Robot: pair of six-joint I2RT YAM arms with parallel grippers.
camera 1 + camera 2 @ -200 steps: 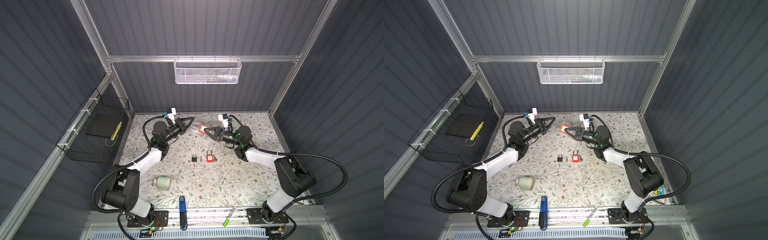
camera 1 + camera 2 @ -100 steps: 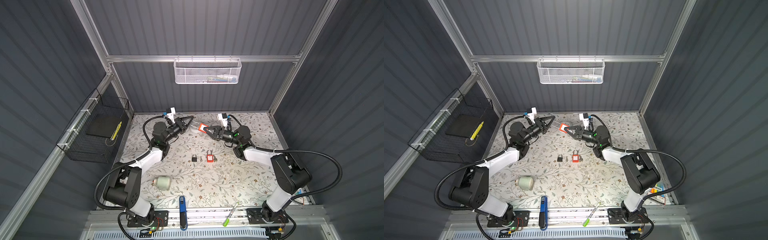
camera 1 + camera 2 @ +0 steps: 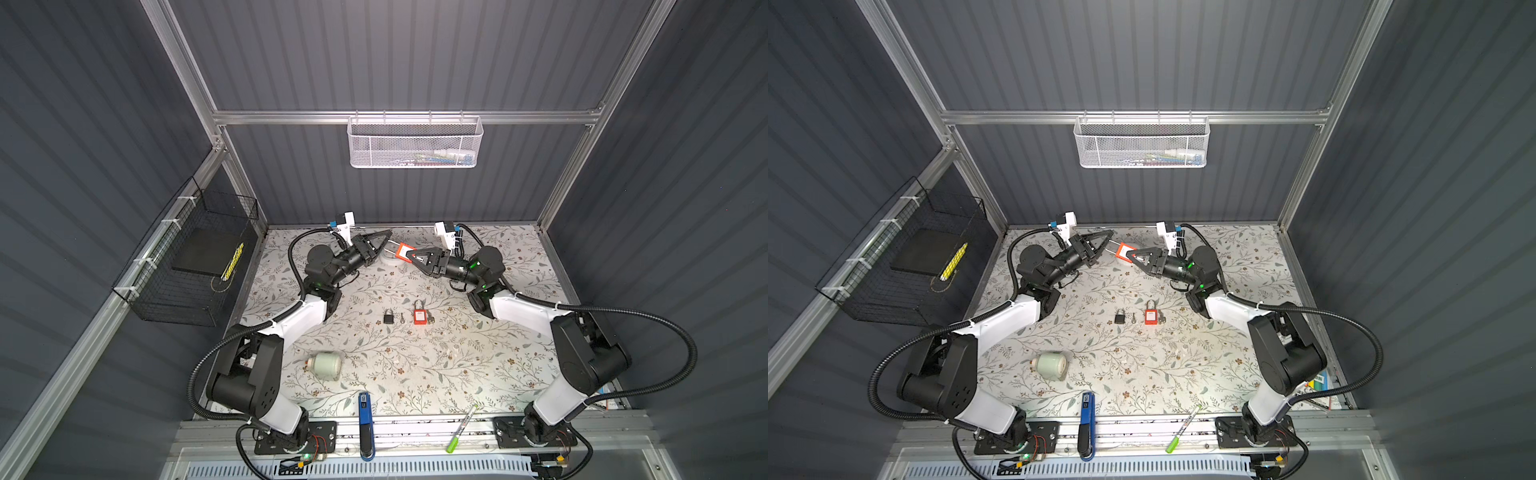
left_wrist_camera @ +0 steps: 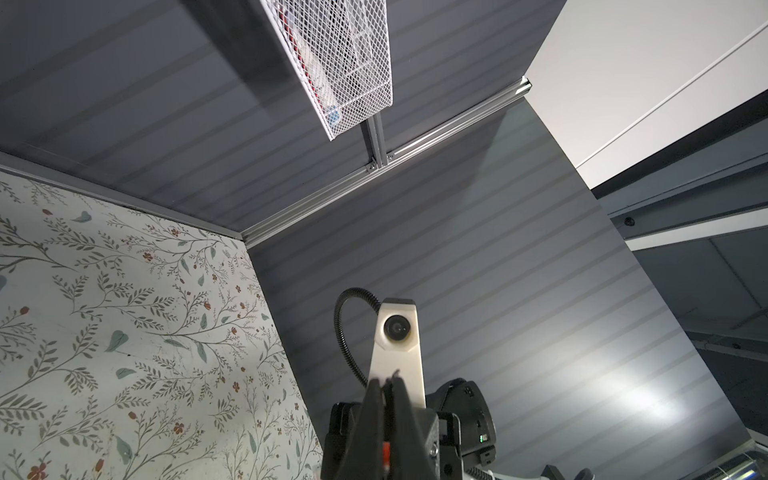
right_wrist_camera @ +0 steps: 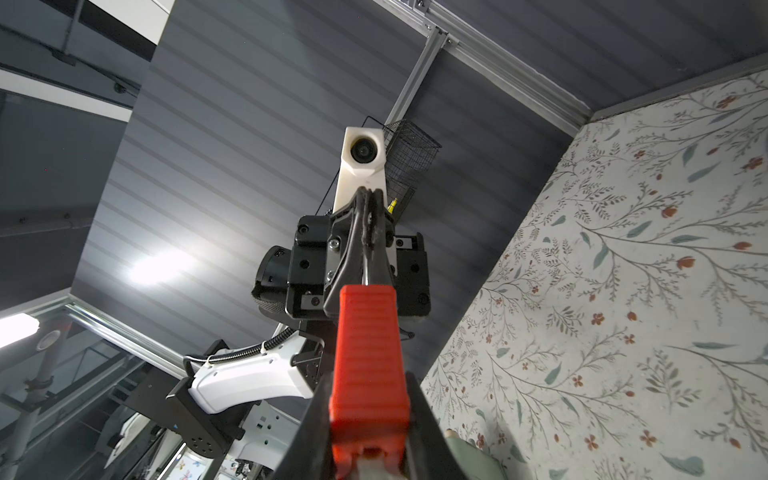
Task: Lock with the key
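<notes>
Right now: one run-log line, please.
right gripper: shut on orange padlock, in air | left gripper: shut on its shackle | black padlock, red padlock: on table

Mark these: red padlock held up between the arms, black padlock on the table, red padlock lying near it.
held red padlock point(image 5: 368, 353): right wrist view, ribbed red body.
black padlock point(image 3: 388, 318): in a top view, its body.
table red padlock point(image 3: 419, 317): in a top view, body below shackle.

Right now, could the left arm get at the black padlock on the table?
Probably yes: the black padlock lies uncovered with nothing between; the left gripper, shut now, must open first.
</notes>
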